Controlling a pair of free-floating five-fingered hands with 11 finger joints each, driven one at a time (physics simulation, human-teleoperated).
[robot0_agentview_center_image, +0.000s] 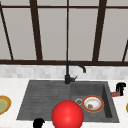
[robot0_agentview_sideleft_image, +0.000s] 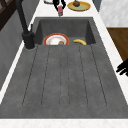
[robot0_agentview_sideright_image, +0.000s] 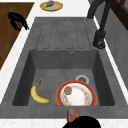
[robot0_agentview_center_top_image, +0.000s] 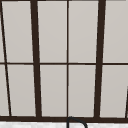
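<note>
A dark grey sink (robot0_agentview_sideright_image: 22, 82) is set into a white speckled counter (robot0_agentview_sideleft_image: 105, 37), with a ribbed draining board (robot0_agentview_sideleft_image: 65, 77) on its left and a deep basin on its right. In the basin lie a red-rimmed plate (robot0_agentview_sideright_image: 76, 95) with a small brown morsel on it, a banana (robot0_agentview_sideright_image: 37, 94) just beside it, and a round drain (robot0_agentview_sideright_image: 82, 79) near the plate's far edge. A black faucet (robot0_agentview_center_image: 72, 71) stands at the sink's back edge, its spout curving toward the basin. On the counter at the left sits a yellow plate (robot0_agentview_sideright_image: 51, 6) holding some food. Behind the tiled backsplash (robot0_agentview_center_image: 30, 71) is a dark-framed window (robot0_agentview_center_top_image: 67, 62). A red ball (robot0_agentview_center_image: 67, 114) shows large at the front of the sink.
</note>
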